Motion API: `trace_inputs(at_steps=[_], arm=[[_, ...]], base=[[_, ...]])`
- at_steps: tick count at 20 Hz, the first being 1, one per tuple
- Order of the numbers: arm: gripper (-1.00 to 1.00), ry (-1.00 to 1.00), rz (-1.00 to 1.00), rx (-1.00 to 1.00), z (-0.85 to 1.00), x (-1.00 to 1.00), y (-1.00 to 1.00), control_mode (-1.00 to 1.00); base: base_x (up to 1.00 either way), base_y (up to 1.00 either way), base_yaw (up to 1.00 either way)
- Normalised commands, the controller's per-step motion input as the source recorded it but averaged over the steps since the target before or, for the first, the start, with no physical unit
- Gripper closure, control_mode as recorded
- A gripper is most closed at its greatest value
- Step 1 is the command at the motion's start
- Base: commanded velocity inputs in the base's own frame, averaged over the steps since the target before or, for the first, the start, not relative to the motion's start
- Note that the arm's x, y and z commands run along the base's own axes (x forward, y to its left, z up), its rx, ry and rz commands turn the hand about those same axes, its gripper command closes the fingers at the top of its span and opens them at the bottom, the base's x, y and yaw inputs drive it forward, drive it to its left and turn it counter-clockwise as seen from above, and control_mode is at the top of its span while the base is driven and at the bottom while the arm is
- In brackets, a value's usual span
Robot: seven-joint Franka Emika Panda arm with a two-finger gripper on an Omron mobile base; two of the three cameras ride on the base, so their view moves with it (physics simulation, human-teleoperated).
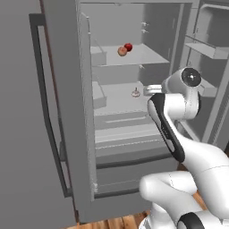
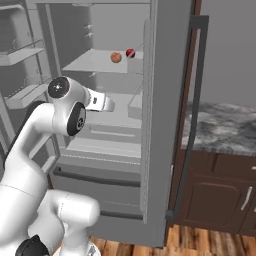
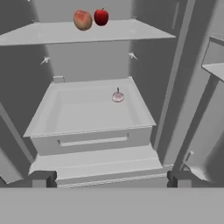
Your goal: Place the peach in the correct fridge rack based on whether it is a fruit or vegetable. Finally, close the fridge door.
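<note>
Looking along the hand view, you see the claw (image 3: 112,178) with its two dark fingertips (image 3: 43,178) spread wide apart, and nothing sits between them. You can find the peach (image 3: 82,20) far above the claw and a little to its left, resting on the upper fridge rack (image 3: 131,31). Just beside the peach, to its right and almost touching it, stands a darker red apple (image 3: 101,17).

Straight ahead of the claw, and lower than the rack, you see a flat grey shelf (image 3: 92,135) with a closed drawer beneath it. A small pale onion (image 3: 117,96) with a thin stem lies on the shelf, near its back and slightly right of the claw's middle line.

From the left base view, the peach (image 1: 122,51) and the apple (image 1: 128,46) are well above the hand and deeper in the fridge. The fridge doors stand open on both sides of the arm. In the right base view, the door (image 2: 165,125) with its long dark handle (image 2: 192,100) is to the right of the hand, and a stone counter (image 2: 225,127) over brown cabinets lies beyond it.
</note>
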Motion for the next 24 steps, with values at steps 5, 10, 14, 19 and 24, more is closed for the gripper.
trace_inputs(at_steps=[5, 10, 14, 19, 24], arm=[[-1.0, 0.0, 0.0, 0.0, 0.0, 0.0, 0.0, 1.0], [-1.0, 0.0, 0.0, 0.0, 0.0, 0.04, 0.02, -1.0], [-1.0, 0.0, 0.0, 0.0, 0.0, 0.02, 0.0, -1.0], [-1.0, 0.0, 0.0, 0.0, 0.0, 0.02, 0.0, -1.0], [-1.0, 0.0, 0.01, 0.0, 0.0, -0.02, 0.1, -1.0]], base=[[-0.24, 0.01, -0.1], [0.0, 0.0, 0.0], [0.0, 0.0, 0.0], [0.0, 0.0, 0.0], [0.0, 0.0, 0.0]])
